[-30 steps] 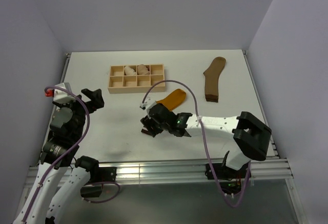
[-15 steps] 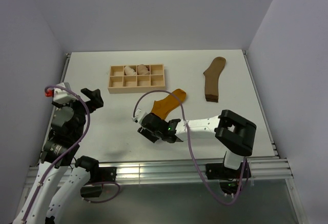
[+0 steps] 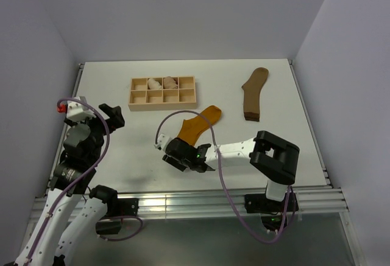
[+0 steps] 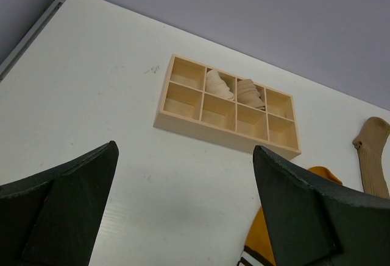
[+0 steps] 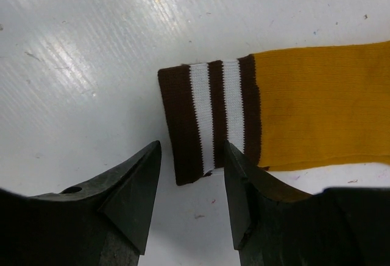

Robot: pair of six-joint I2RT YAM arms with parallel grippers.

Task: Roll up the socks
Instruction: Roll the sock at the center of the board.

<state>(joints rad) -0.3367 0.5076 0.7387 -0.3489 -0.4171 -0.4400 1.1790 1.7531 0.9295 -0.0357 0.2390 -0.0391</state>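
The mustard-orange sock (image 3: 203, 121) lies flat at mid-table, and its white-and-brown striped cuff (image 5: 207, 123) points left in the right wrist view. My right gripper (image 5: 192, 156) is low over that cuff end. Its fingers stand apart on either side of the cuff's near corner, and the right finger is at the cuff's edge. In the top view the right gripper (image 3: 177, 155) covers the cuff. The olive-brown sock (image 3: 253, 92) lies flat at the back right, far from both grippers. My left gripper (image 3: 113, 116) hovers wide open at the left, empty.
A wooden compartment tray (image 3: 162, 103) stands at the back left, with pale rolled bundles (image 3: 162, 83) in two of its rear cells. The left wrist view shows the tray (image 4: 219, 133) ahead and the olive sock (image 4: 370, 156) at its right edge. Purple cables loop over both arms.
My right gripper has come down over the mustard sock's cuff end, and its jaws have narrowed. The left arm has barely moved.
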